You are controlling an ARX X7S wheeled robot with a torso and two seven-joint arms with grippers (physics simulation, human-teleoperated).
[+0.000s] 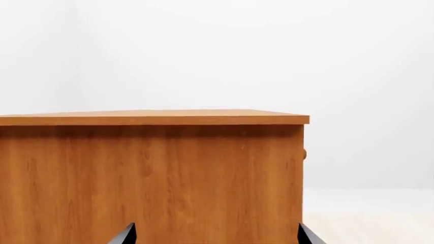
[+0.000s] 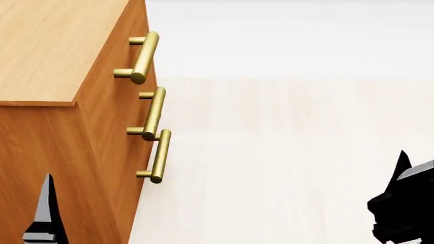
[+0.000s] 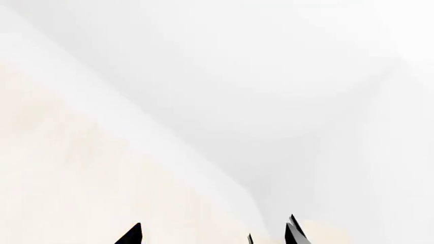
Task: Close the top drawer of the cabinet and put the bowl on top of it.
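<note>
The orange-brown cabinet [image 2: 61, 46] fills the left of the head view, its flat top bare. Its front faces right and shows only edge-on. Three brass bar handles stick out from it, the top drawer's handle [image 2: 144, 57] uppermost. I cannot tell from here whether that drawer stands out from the front. The bowl is out of view. My left gripper [image 1: 217, 235] is open, facing the cabinet's side panel [image 1: 149, 183] just below the top board. One of its fingers [image 2: 46, 213] shows low in the head view. My right gripper [image 3: 213, 235] is open over bare floor, away from the cabinet.
Pale wood floor [image 2: 285, 152] stretches to the right of the cabinet, up to a white wall. The right arm's black gripper body [image 2: 405, 203] sits at the lower right of the head view.
</note>
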